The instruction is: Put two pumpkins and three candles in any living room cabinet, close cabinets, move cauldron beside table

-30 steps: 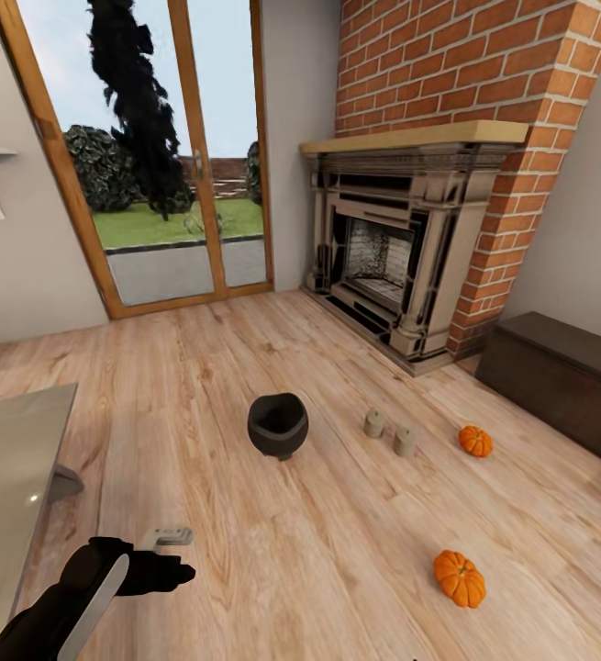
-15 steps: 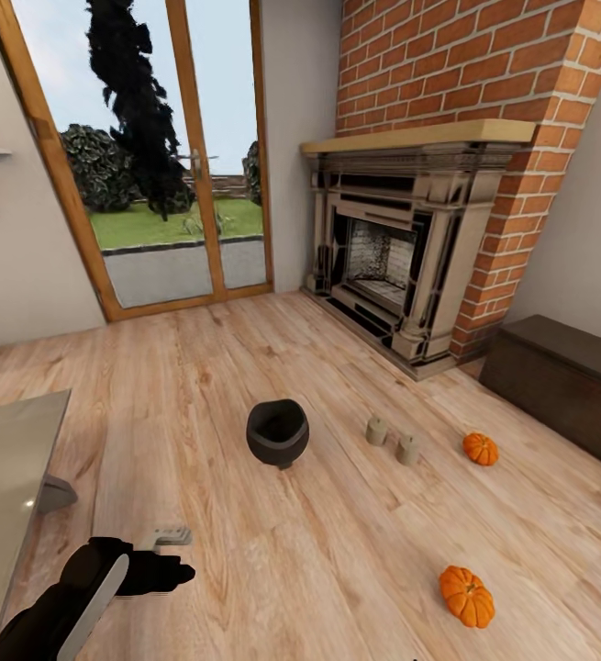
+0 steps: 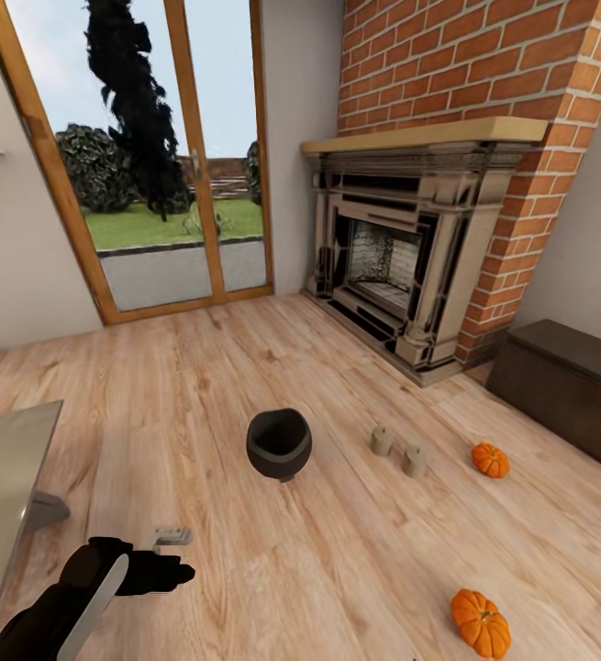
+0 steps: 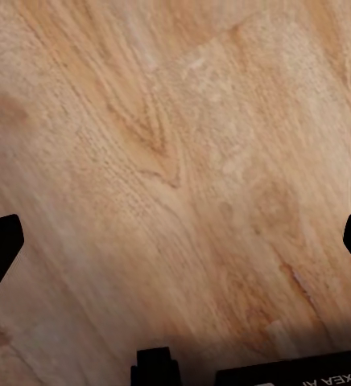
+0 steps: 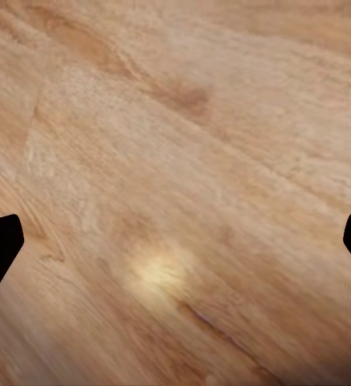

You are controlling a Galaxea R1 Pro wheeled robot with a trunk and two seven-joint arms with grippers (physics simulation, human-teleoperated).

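Black cauldron [image 3: 279,444] mid-floor, two candles [image 3: 382,442] right of it, pumpkins [image 3: 490,460] far right and near right, brick fireplace [image 3: 401,248] far, desk [image 3: 6,477] left.

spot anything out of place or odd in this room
Yes: things sit scattered on the plank floor rather than put away. The black cauldron stands mid-room, two candles beside it, and two pumpkins lie apart nearer the cabinet. Nothing looks tipped, spilled or broken.
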